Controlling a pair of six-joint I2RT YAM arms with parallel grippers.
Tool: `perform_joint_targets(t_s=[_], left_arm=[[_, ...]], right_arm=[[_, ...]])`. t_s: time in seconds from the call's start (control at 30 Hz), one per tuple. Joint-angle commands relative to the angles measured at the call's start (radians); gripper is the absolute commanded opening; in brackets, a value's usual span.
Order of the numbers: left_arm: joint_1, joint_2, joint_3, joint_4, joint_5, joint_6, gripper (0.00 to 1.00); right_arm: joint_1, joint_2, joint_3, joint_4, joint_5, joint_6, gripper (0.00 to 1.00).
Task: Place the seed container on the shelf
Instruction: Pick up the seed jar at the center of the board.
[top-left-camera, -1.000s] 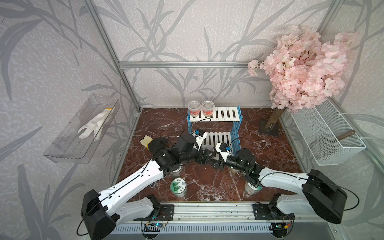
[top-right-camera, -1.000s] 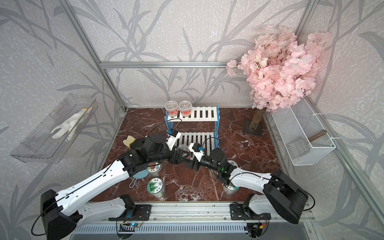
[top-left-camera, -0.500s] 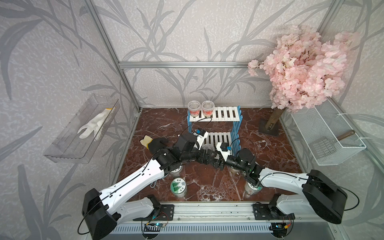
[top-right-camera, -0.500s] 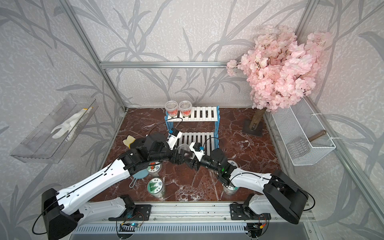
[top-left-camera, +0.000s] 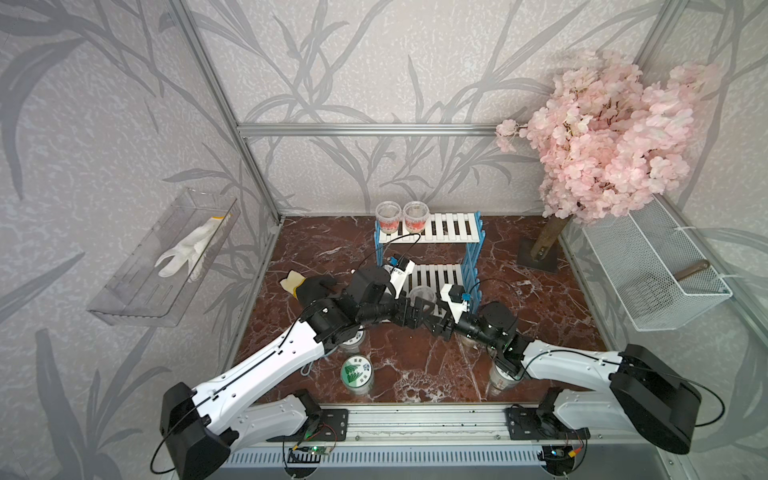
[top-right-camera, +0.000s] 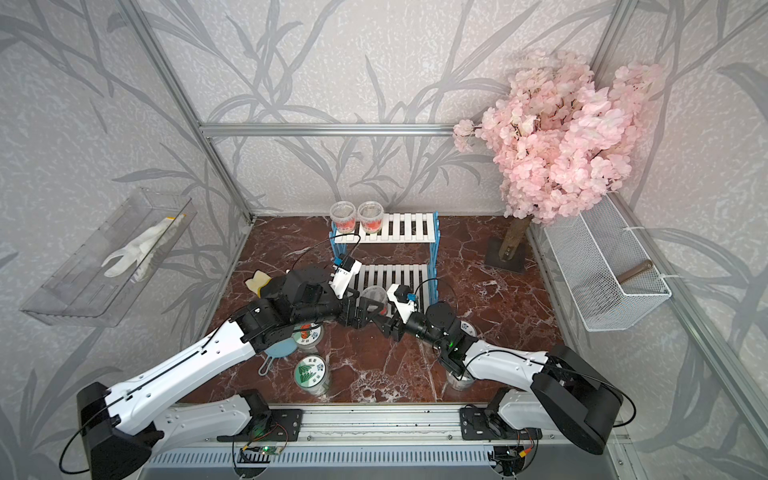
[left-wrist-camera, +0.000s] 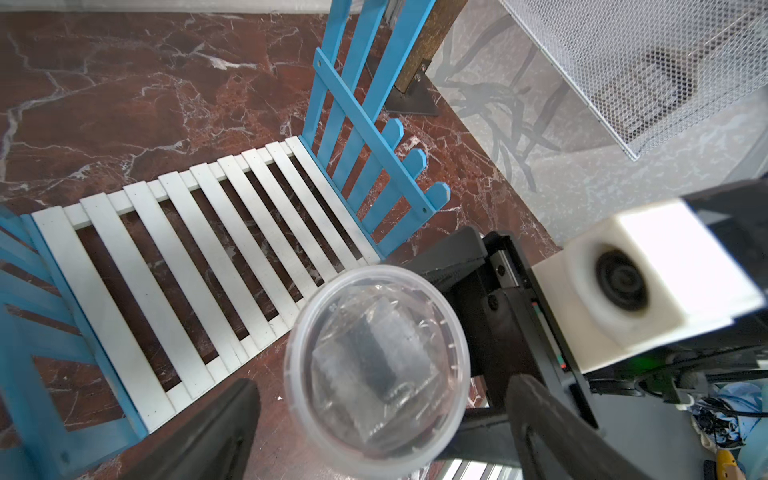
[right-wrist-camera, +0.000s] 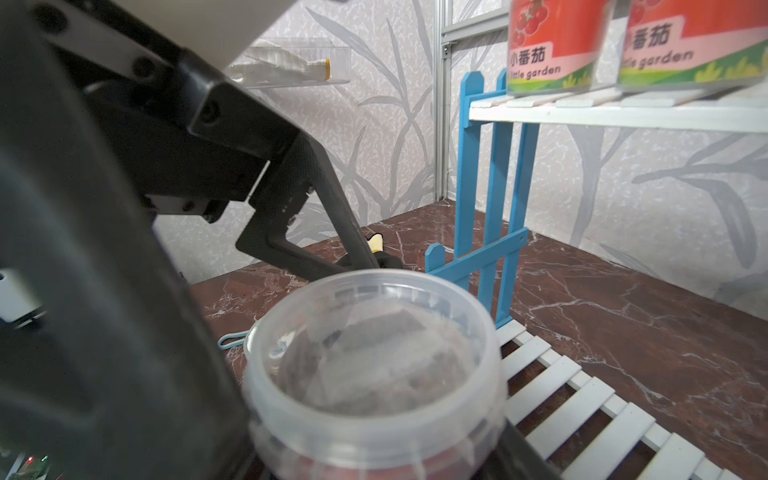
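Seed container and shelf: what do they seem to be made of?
The seed container is likely thin clear plastic, slightly frosted: its contents show through lid and wall, and the rim looks moulded. The shelf is probably painted wood or wood-like board with a matt finish: flat white slats, blue picket side frames with small fastener dots.

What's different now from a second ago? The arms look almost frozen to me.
The left gripper opened and let go of the clear seed container; its fingers now stand apart either side of it. The right gripper stays clamped on it, holding it alone at the shelf, by its lower tier's front. Both arms barely shifted; the two tomato tubs stay on the top tier.
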Motion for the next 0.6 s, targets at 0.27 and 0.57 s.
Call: perform_joint_targets(t_s=[0.27,0.57], left_arm=[[0.032,-0.183,-0.091,0.084,-0.218,0.004,1.00],[0.125,-0.216,-0.159,0.113,-0.160,-0.041,1.00]], right_arm=[[-0.007,-0.141,-0.024,0.006,0.136,-0.004,0.65],[-0.068,-0.255,0.061,-0.161,0.203,-0.018,0.65]])
